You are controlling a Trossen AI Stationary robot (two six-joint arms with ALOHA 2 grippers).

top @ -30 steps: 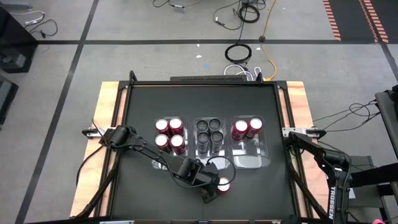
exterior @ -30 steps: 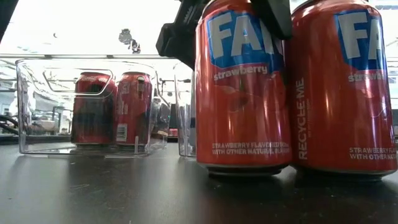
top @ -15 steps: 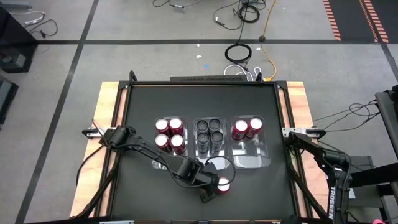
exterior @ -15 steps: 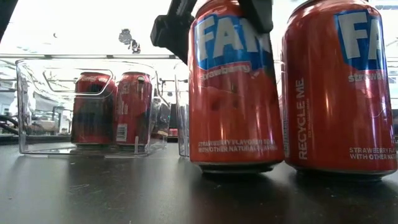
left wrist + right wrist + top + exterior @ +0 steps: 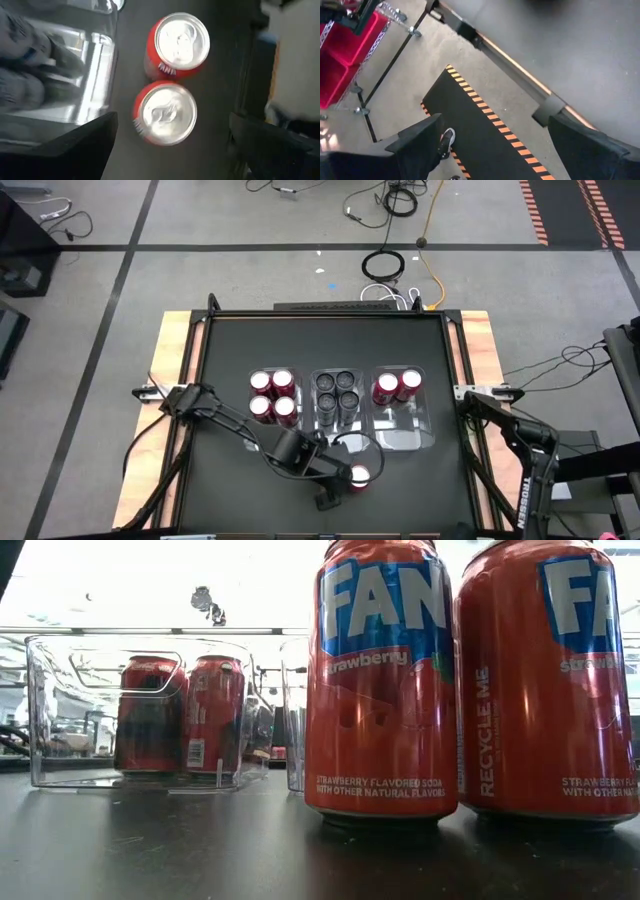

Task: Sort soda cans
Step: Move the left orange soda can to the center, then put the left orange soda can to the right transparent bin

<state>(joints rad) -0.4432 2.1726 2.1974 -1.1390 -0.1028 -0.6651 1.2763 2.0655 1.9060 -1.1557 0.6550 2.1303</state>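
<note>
Two red soda cans stand upright side by side on the black table near its near edge (image 5: 382, 690) (image 5: 548, 680). In the left wrist view they show from above (image 5: 165, 112) (image 5: 179, 44). My left gripper (image 5: 172, 137) is open and hovers above them, one finger on each side of the nearer can, touching nothing. In the high view only one of the two cans (image 5: 358, 476) shows beside that gripper (image 5: 335, 488). My right gripper (image 5: 502, 145) is open, parked beyond the table's right edge (image 5: 520, 430).
Three clear bins stand in a row mid-table: the left one holds several red cans (image 5: 272, 395), the middle one several dark cans (image 5: 338, 392), the right one two red cans (image 5: 397, 387) at its far end. The table's wooden side rails (image 5: 170, 380) border the black mat.
My left gripper held the left can by its top, shifted it a little toward the table's left, then let go and rose out of the low view. The can stands upright on the table again, close beside the other one.
</note>
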